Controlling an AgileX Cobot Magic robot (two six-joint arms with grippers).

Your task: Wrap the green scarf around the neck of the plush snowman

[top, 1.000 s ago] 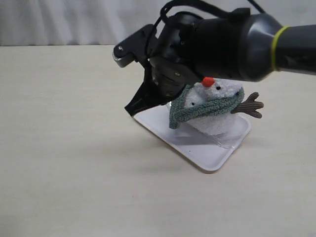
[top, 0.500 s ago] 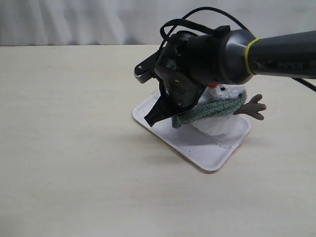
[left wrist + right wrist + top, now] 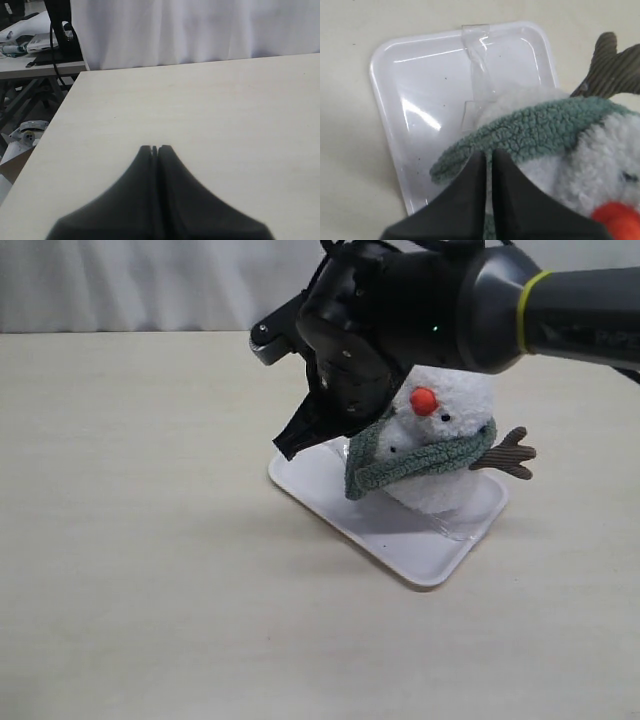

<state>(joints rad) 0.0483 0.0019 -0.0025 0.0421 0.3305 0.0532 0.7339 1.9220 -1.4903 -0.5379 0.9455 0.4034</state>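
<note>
Green scarf (image 3: 415, 462) lies looped at the neck of the plush snowman (image 3: 450, 410), banding across the front below the face. One end hangs down on the side nearest the right tool (image 3: 288, 447). The back of the loop is hidden.

Right tool: clenched, nothing visible between the jaws. In the right wrist view its tips sit just over the scarf's edge; in the exterior view they point down and away, beside the hanging end. Whether they touch the fabric I cannot tell.

Left tool (image 3: 155, 148): clenched, empty, over bare worktop (image 3: 130, 540), not in the exterior view.

Judgement: the wrap looks essentially in place, so the step in hand is clearing the right tool, or a last nudge of the loose end. To do it well:
- keep the jaws shut so the fuzzy pile cannot snag
- move away from the hanging end, not across it
- avoid the head and the twig arm (image 3: 505, 452), as the plush may tip.

Container: shallow white tray (image 3: 400, 550) on the worktop. It holds the snowman alone, standing toward one end. A clear tape strip (image 3: 477, 60) runs across the tray floor toward the snowman's base.
</note>
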